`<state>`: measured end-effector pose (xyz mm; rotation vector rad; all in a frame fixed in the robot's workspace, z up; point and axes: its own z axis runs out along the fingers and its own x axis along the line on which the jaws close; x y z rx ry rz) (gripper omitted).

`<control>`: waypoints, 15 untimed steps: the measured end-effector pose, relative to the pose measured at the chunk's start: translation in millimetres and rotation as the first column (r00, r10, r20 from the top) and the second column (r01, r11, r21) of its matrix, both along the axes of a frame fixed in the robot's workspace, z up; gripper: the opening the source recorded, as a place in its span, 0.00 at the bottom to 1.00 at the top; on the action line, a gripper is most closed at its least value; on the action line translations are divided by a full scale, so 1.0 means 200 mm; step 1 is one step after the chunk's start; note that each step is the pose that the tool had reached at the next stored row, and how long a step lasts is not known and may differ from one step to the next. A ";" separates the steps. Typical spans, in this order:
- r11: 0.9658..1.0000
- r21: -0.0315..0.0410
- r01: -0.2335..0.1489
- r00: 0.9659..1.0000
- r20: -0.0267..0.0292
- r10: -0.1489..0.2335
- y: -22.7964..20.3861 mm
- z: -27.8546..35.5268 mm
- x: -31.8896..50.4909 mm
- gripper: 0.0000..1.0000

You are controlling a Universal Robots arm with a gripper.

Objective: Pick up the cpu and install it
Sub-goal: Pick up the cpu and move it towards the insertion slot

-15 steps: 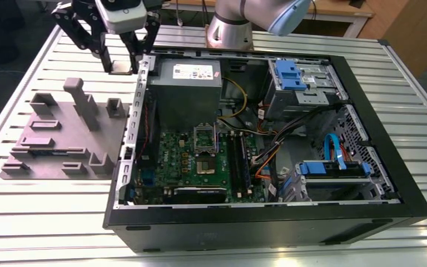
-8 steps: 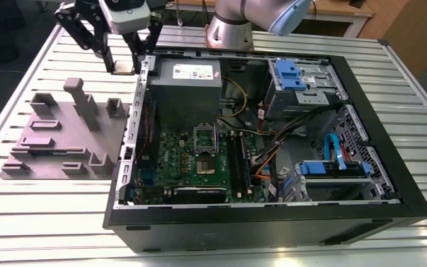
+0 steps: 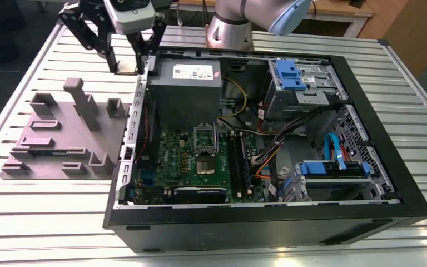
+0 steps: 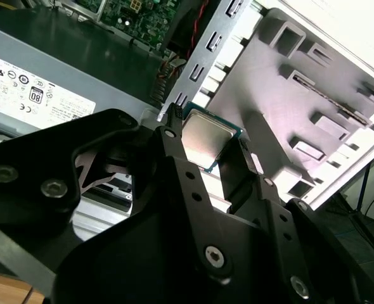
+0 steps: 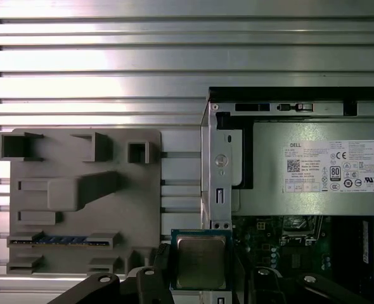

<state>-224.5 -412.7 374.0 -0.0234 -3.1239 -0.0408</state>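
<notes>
The cpu (image 3: 127, 67) is a small square chip with a silvery top, held above the table between the black fingers of my gripper (image 3: 128, 70). The gripper is shut on its edges. In the exterior view it hangs at the far left, just outside the open computer case's side wall (image 3: 135, 111) and above the grey fixture's far corner. In both wrist views the cpu (image 4: 206, 138) (image 5: 201, 261) sits flat between the fingers, metal top facing the cameras. On the motherboard, the dark socket frame (image 3: 204, 151) stands open, well apart from the gripper.
The grey power supply (image 3: 188, 83) fills the case's far left corner beside the gripper. A grey fixture (image 3: 65, 133) with upright posts lies on the slatted table (image 3: 35, 211), with a memory stick (image 5: 63, 240) in one slot. Cables and blue drive bays (image 3: 332, 167) crowd the case's right half.
</notes>
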 end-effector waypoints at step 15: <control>1.000 0.000 0.000 1.000 0.000 0.000 0.000 0.000 0.029 0.47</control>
